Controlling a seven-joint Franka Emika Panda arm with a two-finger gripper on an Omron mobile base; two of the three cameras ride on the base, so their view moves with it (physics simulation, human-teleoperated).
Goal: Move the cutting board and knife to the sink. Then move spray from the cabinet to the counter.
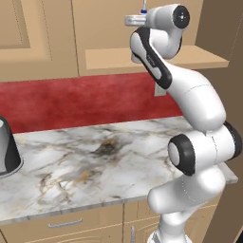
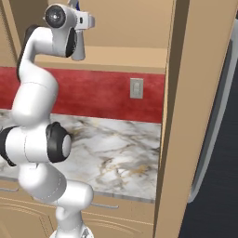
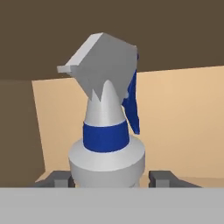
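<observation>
The spray (image 3: pixel 107 131) is a grey bottle with a blue collar, a blue trigger and a pale nozzle head. It stands upright between my two finger tips. My gripper (image 3: pixel 109 177) is shut on its lower body, with a dark finger against each side. From the base, my hand (image 1: pixel 133 20) is raised into the tan cabinet (image 1: pixel 42 38) above its shelf ledge (image 1: pixel 156 59). The spray's blue top (image 1: pixel 144 6) pokes up behind the hand, and it also shows in the right base view (image 2: pixel 74 3). The marble counter (image 1: pixel 95 156) lies far below. The cutting board, knife and sink are out of view.
A dark grey rounded pot (image 1: pixel 7 147) sits at the counter's left end. A red backsplash with a wall outlet (image 2: pixel 136 88) runs behind the counter. A tall tan side panel (image 2: pixel 186 116) closes the counter's right end.
</observation>
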